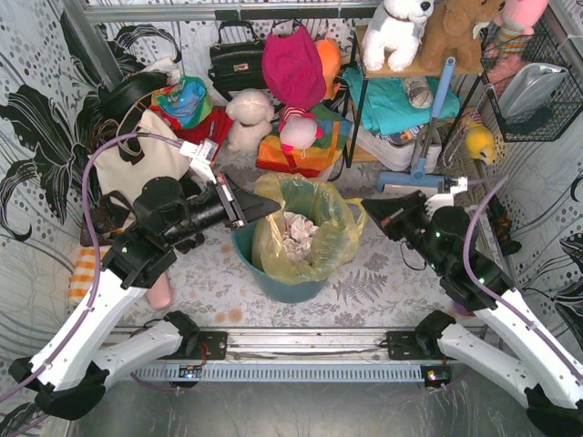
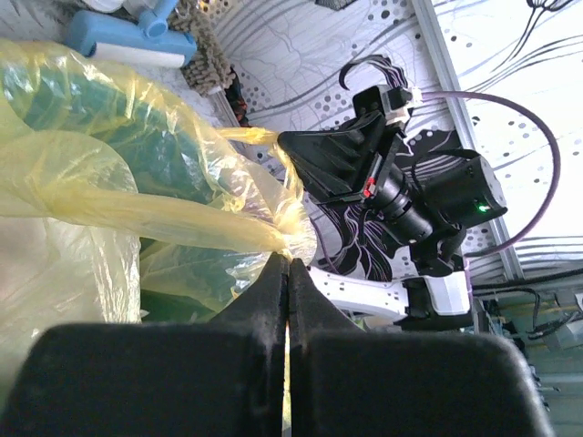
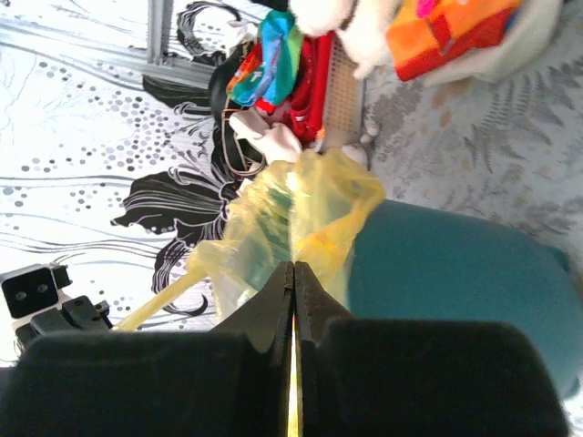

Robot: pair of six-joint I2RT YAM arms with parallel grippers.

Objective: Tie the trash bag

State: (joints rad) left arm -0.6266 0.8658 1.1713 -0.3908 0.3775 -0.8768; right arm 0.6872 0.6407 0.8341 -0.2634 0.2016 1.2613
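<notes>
- The thin, translucent yellow-green plastic trash bag (image 1: pixel 339 232) stands upright in the round teal plastic bin (image 1: pixel 278 284) at the centre of the overhead view. Its mouth faces up, and white-and-red crumpled paper (image 1: pixel 296 235) shows inside.
- The left gripper (image 1: pixel 260 208) reaches in from centre left. Its wrist view shows the jaws pressed together on a twisted tail of the bag's rim (image 2: pixel 288 264).
- The right gripper (image 1: pixel 369 214) comes in from centre right. Its jaws are likewise clamped, with yellow film caught between the tips (image 3: pixel 293 271).
- The bag lies between the two tools, with each arm holding the side nearer to it.
- The pinched right flap points outward and the left one is drawn inward over the mouth; the mouth's long axis runs across the frame from gripper to gripper.
- Judged from this, the coming move is to let go of the two flaps. The film looks thin enough to slip or tear under a hard pull.
</notes>
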